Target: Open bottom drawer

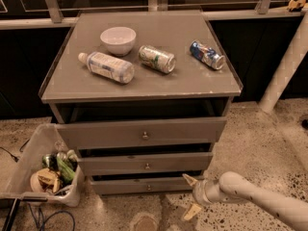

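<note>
The bottom drawer (126, 186) is the lowest and narrowest grey front of the three on the grey cabinet (144, 83), just above the floor. Its small round metal knob (148, 187) is at its centre, and the front sits pushed in. My gripper (189, 195) is low over the floor at the drawer's right end, to the right of the knob and apart from it. Its two pale fingers (187, 179) are spread open with nothing between them. My white arm (250, 201) comes in from the lower right.
On the cabinet top lie a white bowl (118, 39), a plastic bottle (107, 67), a green can (157, 58) and a blue can (207, 55). A clear bin of trash (45, 174) stands on the floor at the left. A white post (286, 61) rises at the right.
</note>
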